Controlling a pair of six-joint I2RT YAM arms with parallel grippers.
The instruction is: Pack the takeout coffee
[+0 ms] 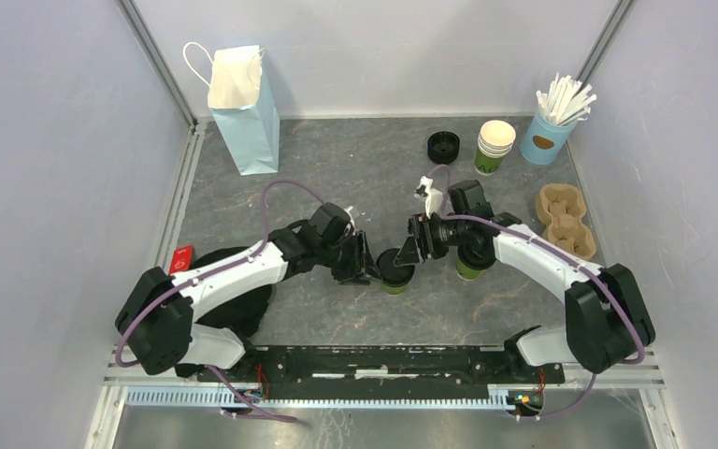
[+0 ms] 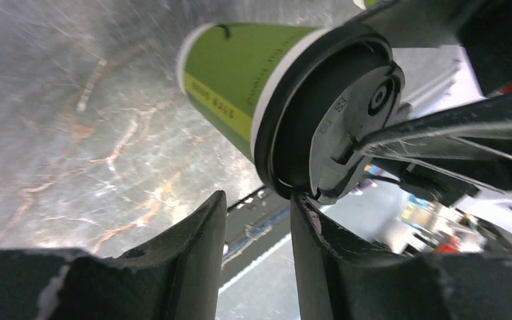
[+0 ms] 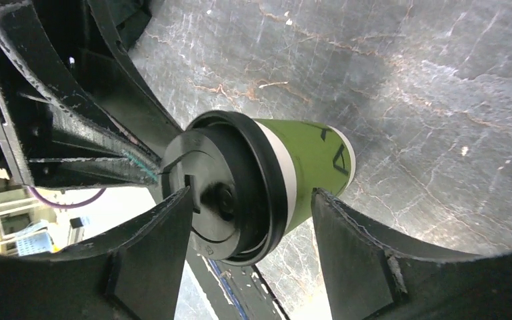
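Now | spread right pincer [image 3: 252, 195] over cup's lid | left pincer [image 2: 259, 199] narrowly parted, seemingly touching lid [image 2: 333, 127]

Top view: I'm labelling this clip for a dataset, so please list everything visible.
lidded coffee cups: two, green with black lids; one between the grippers, the other just right of it.
paper bag: one, pale blue, back left.
loose lids: one stack, black, back centre.
lidless cups: one stack, cream-rimmed, beside the lids.
stirrer holder: one, blue, white sticks, back right.
cup carrier: one, brown, right side.
red object: one, left side; unidentifiable.
table: grey, marbled.
left gripper: black, narrowly open, fingertip at the middle cup's lid.
right gripper: black, open, over that cup's lid.
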